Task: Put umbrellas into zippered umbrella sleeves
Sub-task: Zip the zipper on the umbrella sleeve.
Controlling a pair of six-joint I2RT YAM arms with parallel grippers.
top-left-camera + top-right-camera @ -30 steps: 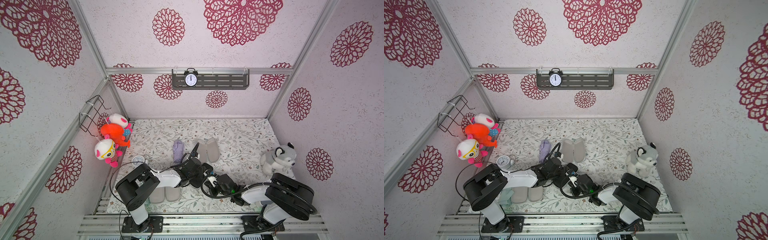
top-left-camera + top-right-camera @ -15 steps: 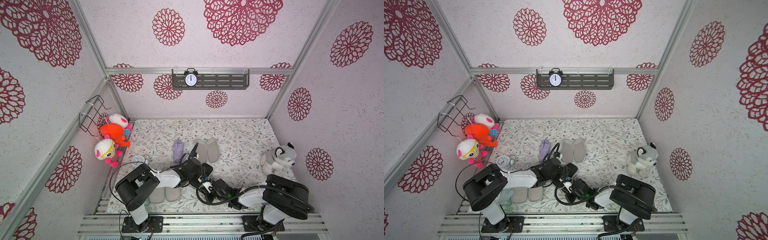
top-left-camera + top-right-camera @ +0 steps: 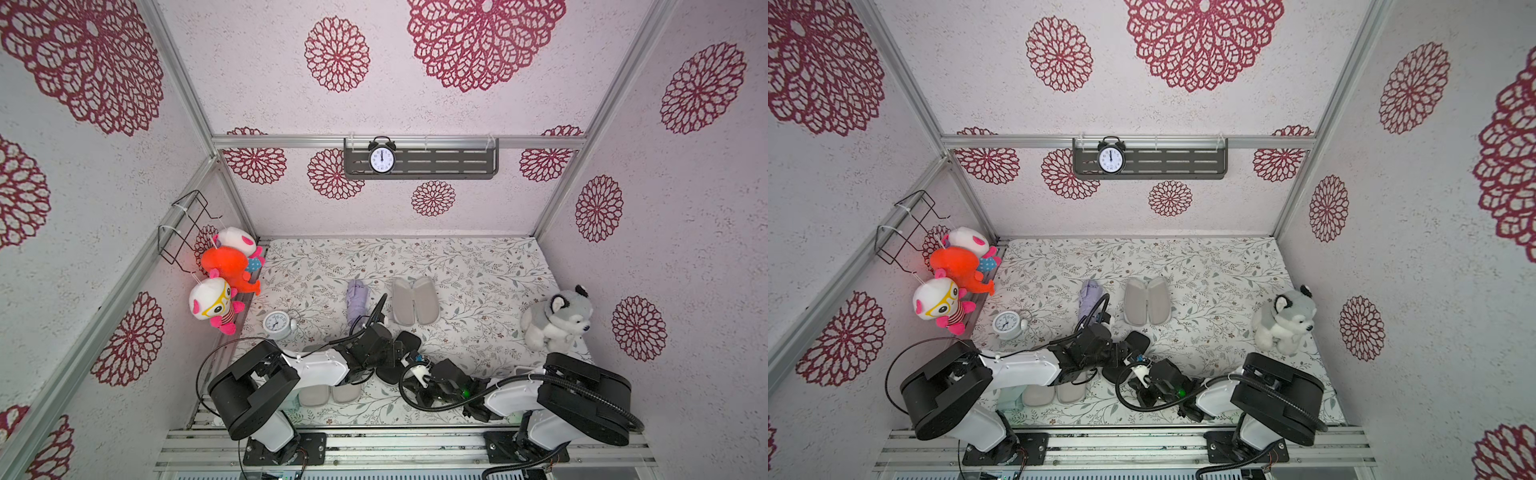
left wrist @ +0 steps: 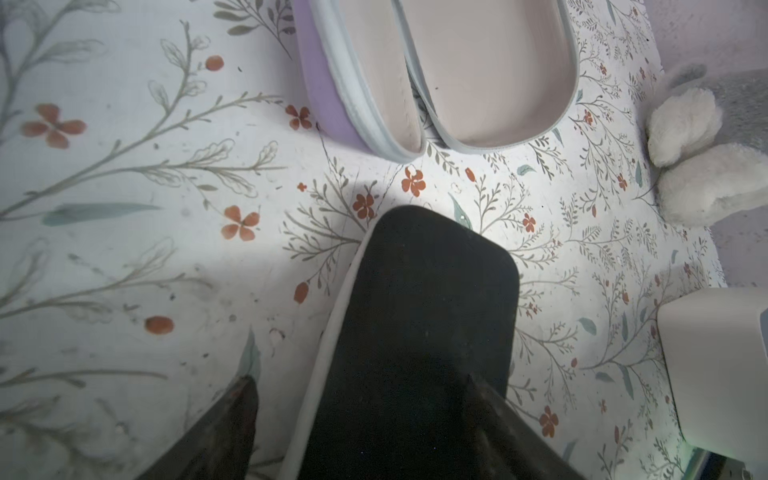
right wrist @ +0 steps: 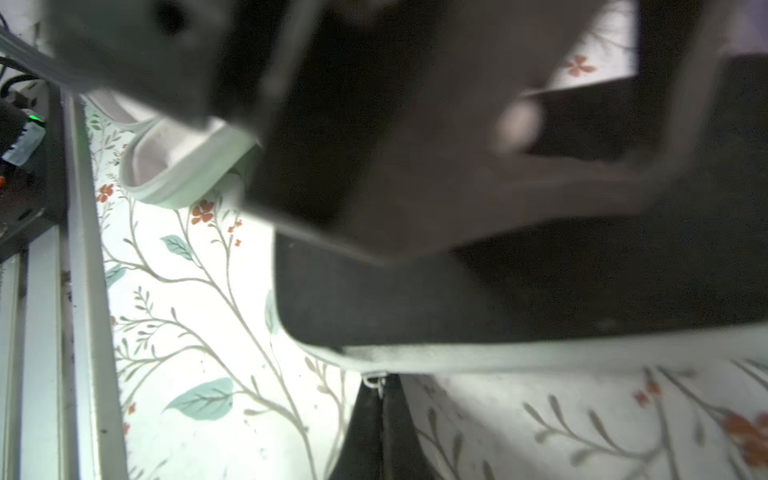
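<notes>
Spreads the left gripper wide over the black oblong pale-edged zippered sleeve, gripping nothing. Holds the right gripper pinched shut, that sleeve's small metal zip pull just at its tips.

I can pass freely over the bare worktop behind the lilac sleeve and lilac umbrella, but up front the black sleeve, left arm, right arm and plush husky crowd me.
</notes>
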